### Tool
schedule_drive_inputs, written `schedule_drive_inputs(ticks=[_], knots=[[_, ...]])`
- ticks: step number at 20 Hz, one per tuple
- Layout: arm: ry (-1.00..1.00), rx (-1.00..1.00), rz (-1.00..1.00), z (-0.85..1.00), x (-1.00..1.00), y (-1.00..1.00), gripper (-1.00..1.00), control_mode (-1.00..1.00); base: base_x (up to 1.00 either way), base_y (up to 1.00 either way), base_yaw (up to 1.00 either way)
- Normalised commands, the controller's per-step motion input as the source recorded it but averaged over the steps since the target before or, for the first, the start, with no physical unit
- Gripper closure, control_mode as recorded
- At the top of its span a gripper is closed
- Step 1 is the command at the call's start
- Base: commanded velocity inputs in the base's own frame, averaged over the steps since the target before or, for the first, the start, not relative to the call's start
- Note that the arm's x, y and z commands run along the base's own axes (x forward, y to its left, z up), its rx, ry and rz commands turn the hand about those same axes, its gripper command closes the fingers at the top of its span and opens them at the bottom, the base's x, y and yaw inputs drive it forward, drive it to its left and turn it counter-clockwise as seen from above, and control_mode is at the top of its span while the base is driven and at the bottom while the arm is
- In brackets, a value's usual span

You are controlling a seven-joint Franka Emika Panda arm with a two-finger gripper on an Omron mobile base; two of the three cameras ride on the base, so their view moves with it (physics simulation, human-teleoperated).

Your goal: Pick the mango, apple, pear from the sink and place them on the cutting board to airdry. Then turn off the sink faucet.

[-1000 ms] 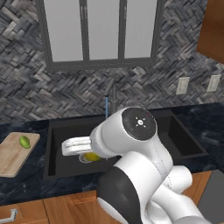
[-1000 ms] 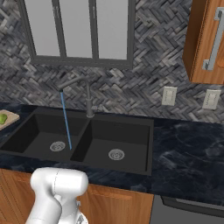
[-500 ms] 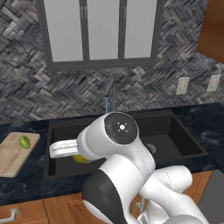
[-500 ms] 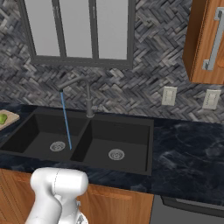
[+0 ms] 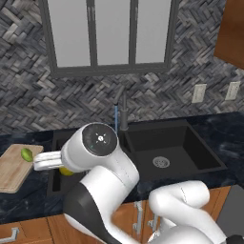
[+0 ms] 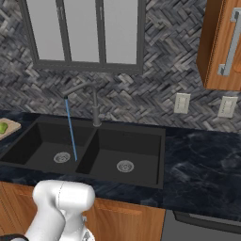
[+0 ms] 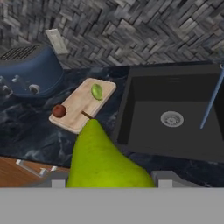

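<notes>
My gripper (image 7: 109, 183) is shut on the pear (image 7: 103, 159), a large green fruit with a brown stem that fills the low centre of the hand view. In the left base view the gripper (image 5: 51, 166) hangs over the sink's left rim with the pear (image 5: 66, 170) under it, just right of the cutting board (image 5: 10, 171). On the tan cutting board (image 7: 78, 107) lie the green mango (image 7: 96, 91) and the small red apple (image 7: 59, 110). The black sink (image 7: 175, 144) is to the right. A thin blue stream runs from the sink faucet (image 6: 95, 106) into the left basin.
A blue toaster (image 7: 28, 70) stands on the counter beyond the board, under a wall outlet (image 7: 55, 40). Dark marble counter (image 6: 202, 160) stretches right of the sink. A wooden cabinet (image 6: 221, 42) hangs at the upper right. A window sits above the faucet.
The arm has swung left across the left basin, carrying the pear toward the cutting board. The water keeps running.
</notes>
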Motion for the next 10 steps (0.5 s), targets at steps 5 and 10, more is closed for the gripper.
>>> schedule_drive_inputs(ticks=[5,10], knots=[[0.00,0.00,0.02,-0.13,0.27,0.31,1.00,-1.00,0.00,0.00,0.00],[0.00,0.00,0.02,-0.08,0.27,0.25,1.00,-1.00,0.00,0.00,0.00]])
